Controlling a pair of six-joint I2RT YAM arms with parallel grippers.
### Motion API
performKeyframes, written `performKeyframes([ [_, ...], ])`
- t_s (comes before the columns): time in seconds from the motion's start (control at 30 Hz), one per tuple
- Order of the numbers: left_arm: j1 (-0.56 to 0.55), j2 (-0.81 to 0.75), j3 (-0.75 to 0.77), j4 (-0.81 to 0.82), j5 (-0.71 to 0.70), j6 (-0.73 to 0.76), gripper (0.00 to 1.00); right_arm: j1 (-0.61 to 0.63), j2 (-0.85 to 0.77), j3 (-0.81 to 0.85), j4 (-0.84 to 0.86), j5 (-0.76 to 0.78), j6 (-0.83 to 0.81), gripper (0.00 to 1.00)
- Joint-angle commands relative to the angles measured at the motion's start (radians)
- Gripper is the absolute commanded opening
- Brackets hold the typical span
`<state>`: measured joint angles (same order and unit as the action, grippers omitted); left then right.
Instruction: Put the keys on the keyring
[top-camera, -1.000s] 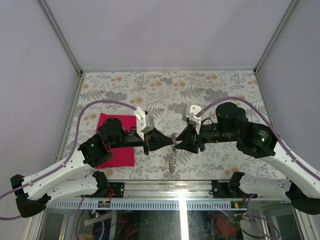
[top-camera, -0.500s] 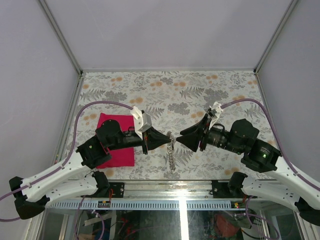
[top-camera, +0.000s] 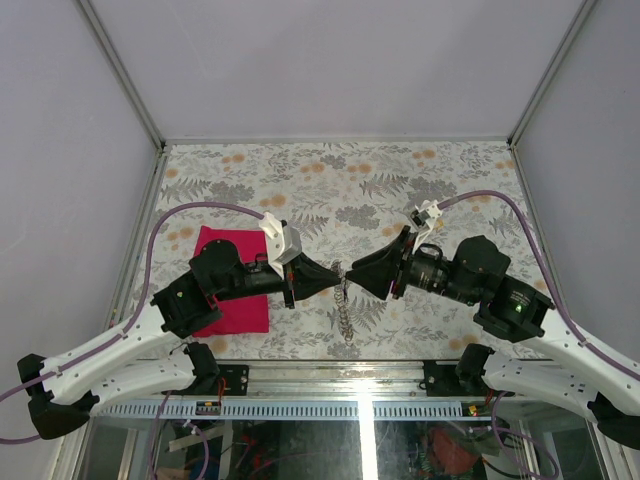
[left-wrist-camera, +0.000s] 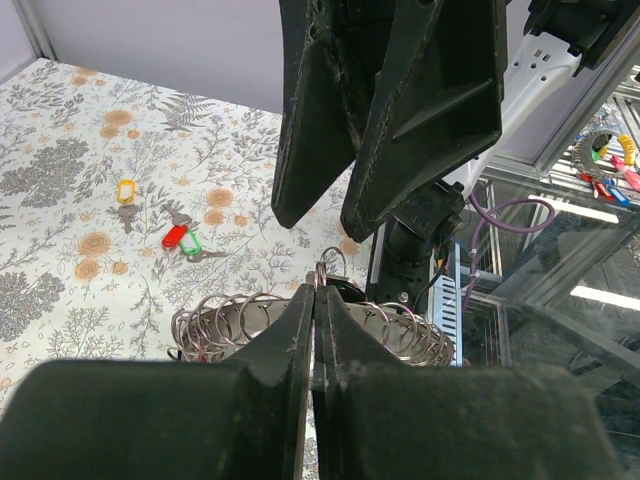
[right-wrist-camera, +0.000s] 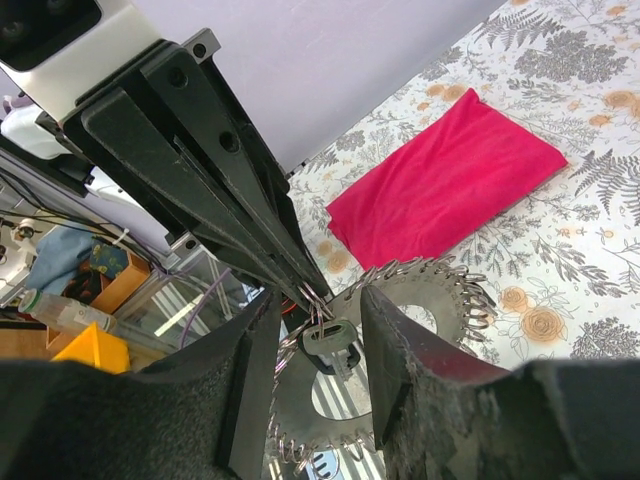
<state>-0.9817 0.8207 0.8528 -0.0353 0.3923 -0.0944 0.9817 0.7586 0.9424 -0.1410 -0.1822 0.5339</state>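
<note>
The keyring is a silver plate edged with several split rings; it hangs between the two grippers. My left gripper is shut on one small ring of it. A black-headed key hangs on that ring. My right gripper is open, with a finger on each side of the black key, not touching it. A pale yellow key, a red key and a green key lie on the table, seen only in the left wrist view.
A magenta cloth lies on the flowered tablecloth under my left arm, also in the right wrist view. Metal frame posts and grey walls bound the table. The near table edge drops to a rail with cables.
My right arm turned its wrist, drew back a little, then came in again to the left gripper's tip. The left gripper kept hold of the ring.
</note>
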Motion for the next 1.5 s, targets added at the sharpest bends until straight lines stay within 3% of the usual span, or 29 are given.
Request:
performKeyframes([
  [0.0,0.0,-0.023,0.008,0.079,-0.018,-0.004,0.0,0.006,0.0,-0.01,0.035,-0.028,0.021,0.43],
  [0.23,-0.001,-0.022,0.011,0.08,-0.021,-0.001,0.0,0.007,0.002,-0.02,0.031,-0.045,0.029,0.34],
  [0.43,0.0,-0.021,0.012,0.079,-0.025,0.004,0.0,0.006,-0.005,-0.021,0.036,-0.051,0.031,0.1],
  [0.57,0.0,-0.018,0.012,0.08,-0.027,0.004,0.0,0.006,-0.004,-0.022,0.032,-0.053,0.03,0.0],
  [1.3,-0.001,-0.021,0.018,0.08,-0.02,0.004,0.0,0.007,0.024,-0.031,-0.037,-0.014,0.003,0.0],
  [1.47,-0.001,-0.016,0.017,0.082,-0.011,0.001,0.0,0.007,0.033,-0.031,-0.013,-0.037,-0.003,0.05],
])
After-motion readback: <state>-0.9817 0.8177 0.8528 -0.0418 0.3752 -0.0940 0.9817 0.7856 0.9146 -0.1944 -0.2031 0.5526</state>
